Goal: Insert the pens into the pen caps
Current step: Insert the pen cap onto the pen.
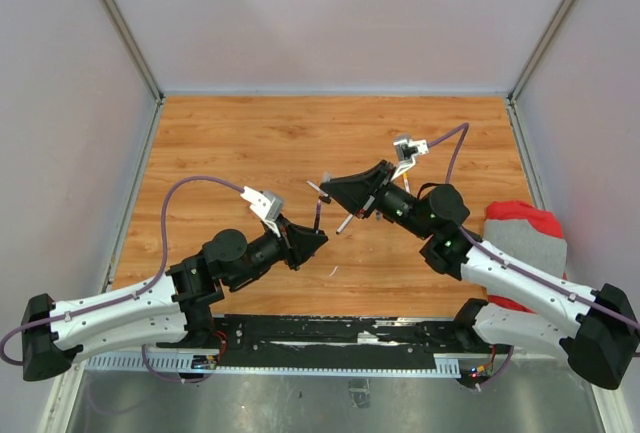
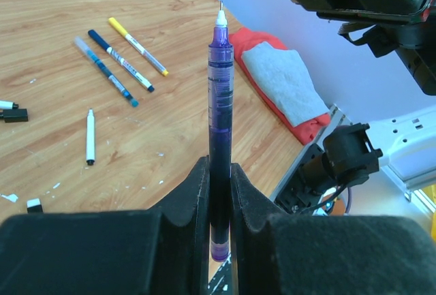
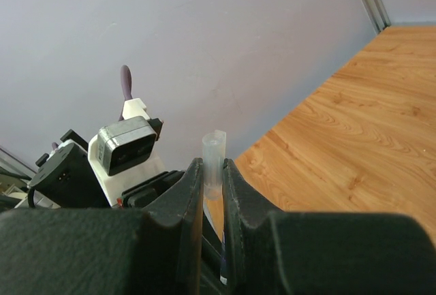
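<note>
Purple pen clamped tip-up in left jaws at frame centre, clear cap pinched in right jaws, both off the surface; mating step, calls for aligning tip with cap mouth.

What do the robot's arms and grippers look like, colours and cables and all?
The left arm and right arm match: white shells on the long links, black joints and end housings. A purple-grey cable loops from each up to its wrist, beside a small white camera bracket. The jaws are matte black and wedge-shaped.
</note>
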You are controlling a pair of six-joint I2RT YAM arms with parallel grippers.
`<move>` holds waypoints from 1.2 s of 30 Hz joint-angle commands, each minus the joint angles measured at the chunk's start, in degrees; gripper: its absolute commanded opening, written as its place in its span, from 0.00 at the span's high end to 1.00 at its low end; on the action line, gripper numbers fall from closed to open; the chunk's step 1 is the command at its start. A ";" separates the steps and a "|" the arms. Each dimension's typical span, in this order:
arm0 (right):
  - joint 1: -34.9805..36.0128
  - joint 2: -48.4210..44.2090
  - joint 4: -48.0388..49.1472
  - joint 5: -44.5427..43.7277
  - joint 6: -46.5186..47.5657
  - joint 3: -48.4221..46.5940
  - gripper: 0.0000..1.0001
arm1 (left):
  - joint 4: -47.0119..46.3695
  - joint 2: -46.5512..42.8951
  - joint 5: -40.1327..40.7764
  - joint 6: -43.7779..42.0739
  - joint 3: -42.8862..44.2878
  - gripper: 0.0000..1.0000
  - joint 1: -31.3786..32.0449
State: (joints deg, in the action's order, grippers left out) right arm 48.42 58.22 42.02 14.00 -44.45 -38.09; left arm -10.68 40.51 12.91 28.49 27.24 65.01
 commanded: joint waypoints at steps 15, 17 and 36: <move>1.76 0.89 -1.97 1.23 -0.62 -0.33 0.99 | -2.51 -0.09 -0.34 -1.15 0.07 1.00 0.49; 1.76 0.99 -2.02 1.12 -0.58 -0.26 1.00 | -2.53 0.05 -0.42 -1.15 0.14 1.00 0.52; 1.85 1.11 -3.16 1.10 -0.55 0.89 1.00 | -2.27 -0.10 -0.28 -1.24 0.11 0.99 0.53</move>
State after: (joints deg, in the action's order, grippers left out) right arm 49.56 59.57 38.65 14.20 -44.99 -38.00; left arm -10.66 40.80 12.73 28.29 27.24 65.04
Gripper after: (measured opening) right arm 0.134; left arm 0.148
